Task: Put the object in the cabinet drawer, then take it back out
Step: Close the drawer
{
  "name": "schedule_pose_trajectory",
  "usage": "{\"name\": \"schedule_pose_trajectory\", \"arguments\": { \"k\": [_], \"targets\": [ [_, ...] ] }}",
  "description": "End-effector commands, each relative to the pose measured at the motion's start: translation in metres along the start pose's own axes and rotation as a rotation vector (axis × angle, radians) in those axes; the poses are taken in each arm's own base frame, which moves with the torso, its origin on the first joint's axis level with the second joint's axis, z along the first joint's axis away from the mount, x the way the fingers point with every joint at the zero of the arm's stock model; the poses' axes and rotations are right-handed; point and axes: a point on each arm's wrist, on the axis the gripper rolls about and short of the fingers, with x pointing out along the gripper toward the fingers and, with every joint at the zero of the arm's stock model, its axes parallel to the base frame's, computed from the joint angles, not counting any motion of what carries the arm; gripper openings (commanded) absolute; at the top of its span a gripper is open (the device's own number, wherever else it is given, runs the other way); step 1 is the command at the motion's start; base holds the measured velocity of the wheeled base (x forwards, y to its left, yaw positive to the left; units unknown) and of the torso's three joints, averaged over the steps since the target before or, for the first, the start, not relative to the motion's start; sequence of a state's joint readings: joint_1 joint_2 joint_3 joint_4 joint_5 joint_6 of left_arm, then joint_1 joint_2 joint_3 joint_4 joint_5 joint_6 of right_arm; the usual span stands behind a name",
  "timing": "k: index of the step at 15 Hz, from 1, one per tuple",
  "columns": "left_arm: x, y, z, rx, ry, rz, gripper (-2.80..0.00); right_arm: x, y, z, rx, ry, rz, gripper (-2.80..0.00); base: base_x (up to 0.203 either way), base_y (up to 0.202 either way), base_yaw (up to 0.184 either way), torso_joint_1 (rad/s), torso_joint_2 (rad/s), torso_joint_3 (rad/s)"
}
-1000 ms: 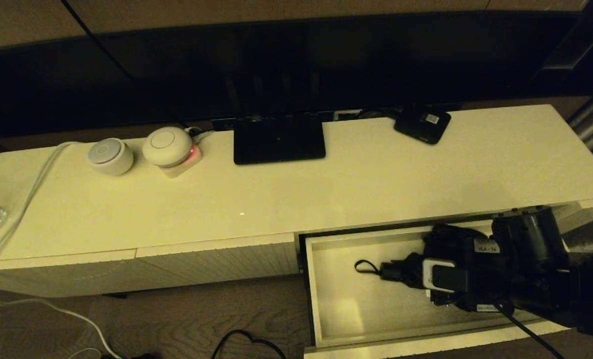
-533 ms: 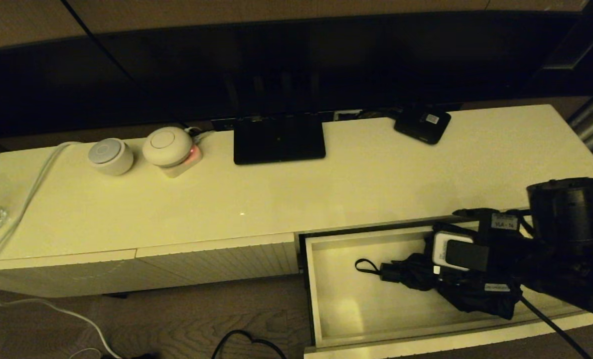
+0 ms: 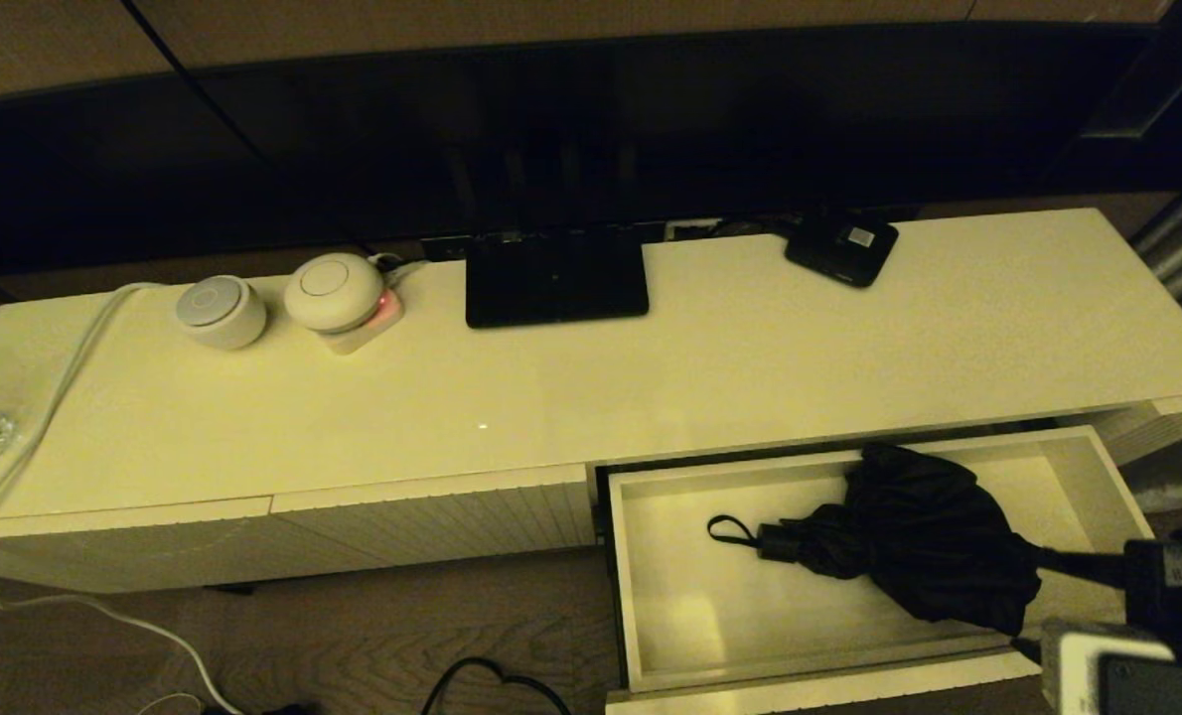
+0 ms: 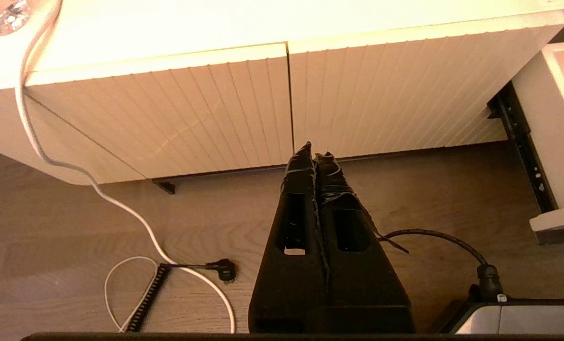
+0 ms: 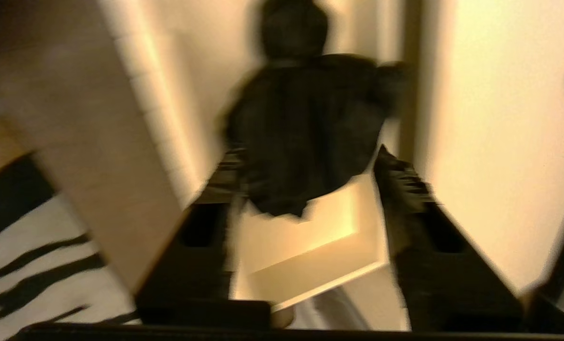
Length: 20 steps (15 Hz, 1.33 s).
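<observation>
The black umbrella (image 3: 929, 541) lies in the open cream drawer (image 3: 623, 586), its short handle (image 3: 780, 543) and wrist loop (image 3: 725, 529) pointing left. My right gripper (image 3: 1033, 604) hangs at the drawer's right end, open and holding nothing. In the right wrist view, the right gripper (image 5: 305, 158) has its fingers spread, the umbrella (image 5: 305, 109) lies beyond them, and the drawer's end wall (image 5: 310, 265) is below. My left gripper (image 4: 313, 154) is shut and empty, low over the floor in front of the ribbed cabinet panels (image 4: 206, 113).
On the cabinet top stand a flat black box with a white label (image 3: 842, 246), a black screen base (image 3: 556, 276), two round white devices (image 3: 221, 310) and a white cable (image 3: 55, 397). Cables and a plug (image 4: 222, 270) lie on the wooden floor.
My right gripper has let go of the umbrella, risen out of the drawer and drawn back to the right. The umbrella stays in the drawer.
</observation>
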<state>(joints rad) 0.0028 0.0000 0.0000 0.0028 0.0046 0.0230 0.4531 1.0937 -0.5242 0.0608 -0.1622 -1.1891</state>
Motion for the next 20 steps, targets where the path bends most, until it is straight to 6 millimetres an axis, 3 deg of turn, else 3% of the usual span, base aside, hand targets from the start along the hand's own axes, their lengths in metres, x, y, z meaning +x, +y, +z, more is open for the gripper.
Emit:
{"name": "schedule_pose_trajectory", "arguments": {
  "k": [1,4,8,16,20],
  "targets": [
    [0.0,0.0,-0.001,0.0,0.003,0.0,-2.8,-0.019,0.027,-0.01,-0.03,-0.037,0.061,-2.8,0.0,0.0,0.0,0.0,0.0,0.0],
    [0.0,0.0,-0.001,0.0,0.003,0.0,-2.8,-0.021,0.055,-0.02,-0.046,-0.057,0.263,-2.8,0.0,0.0,0.0,0.0,0.0,0.0],
    [0.0,0.0,-0.001,0.0,0.003,0.0,-2.8,-0.001,0.068,-0.023,-0.026,0.013,0.409,-2.8,0.0,0.0,0.0,0.0,0.0,0.0],
    [0.0,0.0,-0.001,0.0,0.003,0.0,-2.8,0.049,0.069,-0.027,0.081,0.133,0.572,-2.8,0.0,0.0,0.0,0.0,0.0,0.0],
    [0.0,0.0,-0.001,0.0,0.003,0.0,-2.8,0.082,0.063,-0.022,0.124,0.137,0.523,-2.8,0.0,0.0,0.0,0.0,0.0,0.0]
  ]
}}
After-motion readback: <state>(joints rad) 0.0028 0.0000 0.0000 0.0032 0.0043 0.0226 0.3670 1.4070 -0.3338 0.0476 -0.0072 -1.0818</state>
